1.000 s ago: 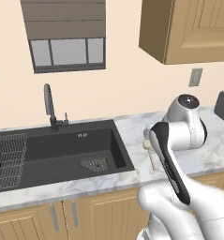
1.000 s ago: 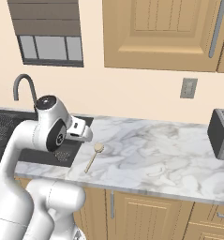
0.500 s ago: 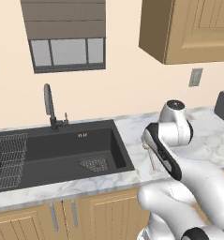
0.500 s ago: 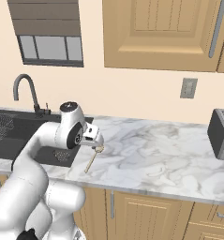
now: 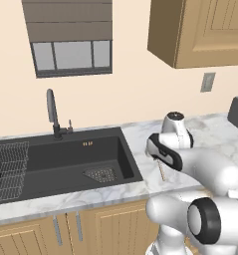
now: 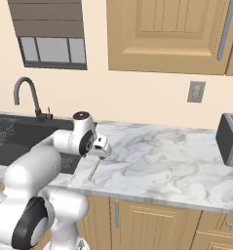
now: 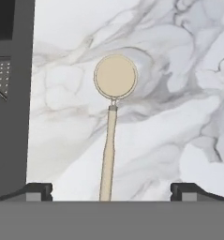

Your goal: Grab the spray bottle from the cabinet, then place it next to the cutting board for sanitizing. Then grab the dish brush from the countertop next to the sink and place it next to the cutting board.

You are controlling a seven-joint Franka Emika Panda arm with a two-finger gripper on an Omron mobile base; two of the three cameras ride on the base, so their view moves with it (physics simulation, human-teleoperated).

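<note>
End effector (image 7: 111,193) spread wide and holding nothing, poised above the dish brush (image 7: 111,117) with one dark fingertip (image 7: 36,191) off to each side of the thin wooden handle and clear of it. Brush flat on the white marble surface (image 7: 179,117), round disc head at the far end of the hand view, ahead of the end effector, handle running back between the two tips and lying nearly centred in the gap. From the right base view, end effector (image 6: 102,152) lowered close over the surface beside the sink's edge, brush handle (image 6: 94,170) slanting out from beneath it toward the front edge. From the left base view, a short stretch of handle (image 5: 162,172) poking out below the arm's wrist, head hidden behind it. Matte-black sink (image 5: 65,159) just beside the end effector, on the left of the hand view, rim (image 7: 15,93) near the brush but apart from it. Dark faucet (image 5: 53,112) and wire rack (image 5: 8,169) farther off on that same side. Light-wood cabinet (image 6: 171,34) well above, doors shut. Grey toaster (image 6: 230,139) well apart, at the far end of the surface.
</note>
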